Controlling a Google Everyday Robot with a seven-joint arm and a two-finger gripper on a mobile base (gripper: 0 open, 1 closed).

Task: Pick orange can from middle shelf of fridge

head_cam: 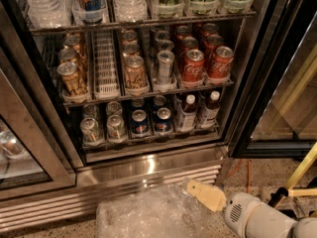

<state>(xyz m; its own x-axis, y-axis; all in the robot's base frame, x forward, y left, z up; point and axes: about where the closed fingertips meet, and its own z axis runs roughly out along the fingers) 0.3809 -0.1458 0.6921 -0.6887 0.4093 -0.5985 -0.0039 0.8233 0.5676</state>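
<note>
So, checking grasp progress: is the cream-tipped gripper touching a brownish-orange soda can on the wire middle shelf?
Apart. The camera view shows the gripper down by the base grille, far below the nearest orange can on the middle shelf.

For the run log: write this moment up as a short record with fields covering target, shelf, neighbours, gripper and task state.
target: orange can, upright, at the front of its lane
shelf: middle shelf of the fridge, door open
left of target: empty white lane, then more orange cans
right of target: silver-grey can, then red Coca-Cola cans
gripper: gripper low at right, in front of the fridge base, outside it, apart from every can
floor: clear plastic wrap beside the gripper
task state: can not yet reached
</note>
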